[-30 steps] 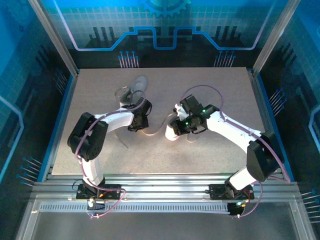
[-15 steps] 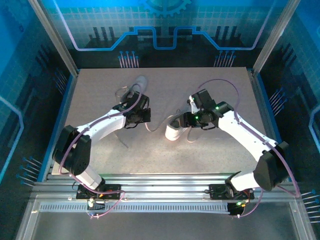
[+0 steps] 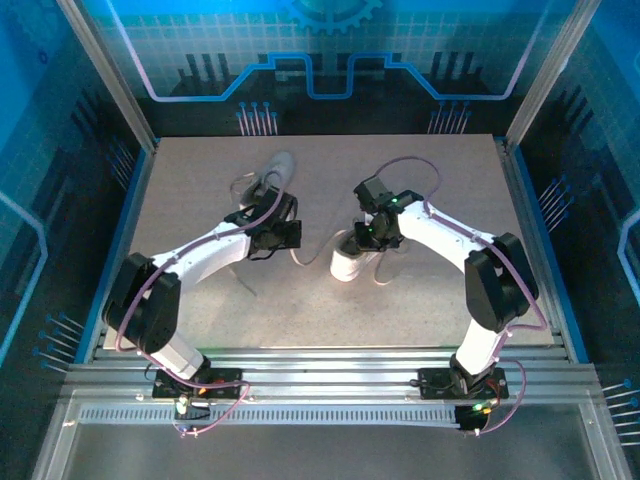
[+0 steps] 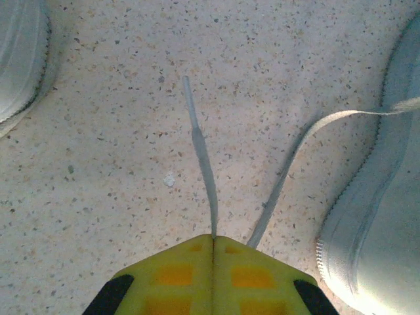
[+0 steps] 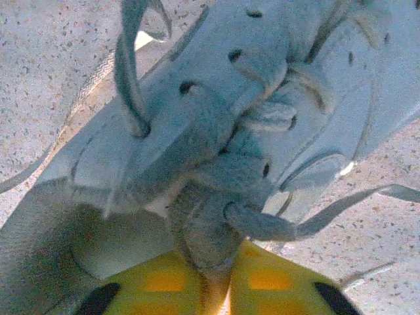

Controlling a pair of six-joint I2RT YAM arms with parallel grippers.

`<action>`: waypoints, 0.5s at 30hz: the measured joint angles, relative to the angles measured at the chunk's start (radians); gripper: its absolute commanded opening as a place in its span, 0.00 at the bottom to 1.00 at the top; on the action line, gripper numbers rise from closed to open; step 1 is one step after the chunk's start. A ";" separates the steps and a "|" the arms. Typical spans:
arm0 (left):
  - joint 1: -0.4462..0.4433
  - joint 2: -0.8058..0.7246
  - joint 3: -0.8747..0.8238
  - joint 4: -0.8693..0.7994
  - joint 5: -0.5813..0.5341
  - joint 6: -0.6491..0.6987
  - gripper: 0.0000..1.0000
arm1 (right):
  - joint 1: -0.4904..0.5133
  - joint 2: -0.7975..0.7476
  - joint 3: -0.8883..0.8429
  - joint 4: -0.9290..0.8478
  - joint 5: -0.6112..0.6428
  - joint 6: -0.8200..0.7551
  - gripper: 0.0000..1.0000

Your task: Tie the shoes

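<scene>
Judging by the table [image 3: 200, 300], the task looks barely begun: I see no knot or bow on either shoe. The far shoe [image 3: 280, 168] lies at the upper left of the top view with nothing touching it, and its laces curl loose beside it. The near shoe [image 3: 348, 265] sits at centre, laced but untied-looking.

The right gripper [image 5: 220, 279] has its fingers closed on a grey fold at the near shoe's throat; whether that fold is tongue or lace crossing I cannot tell. The left gripper [image 4: 213, 237] is pinched fully together on a lace [image 4: 203, 157], whose free tip lies flat on the table above the fingers. A second strand [image 4: 295, 157] runs from just beside those fingers to the near shoe at the right edge.

Crossing, looping and tightening are all left to do, on both shoes.
</scene>
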State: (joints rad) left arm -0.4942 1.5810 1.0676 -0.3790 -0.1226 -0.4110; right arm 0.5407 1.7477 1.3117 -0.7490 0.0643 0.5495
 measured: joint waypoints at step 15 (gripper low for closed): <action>0.068 -0.085 -0.002 -0.008 0.061 0.022 0.00 | 0.068 -0.007 0.021 -0.068 -0.110 -0.042 0.51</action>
State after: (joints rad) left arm -0.4267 1.4956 1.0653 -0.3874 -0.0616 -0.3893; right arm 0.6083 1.7405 1.3323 -0.8165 -0.0456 0.5072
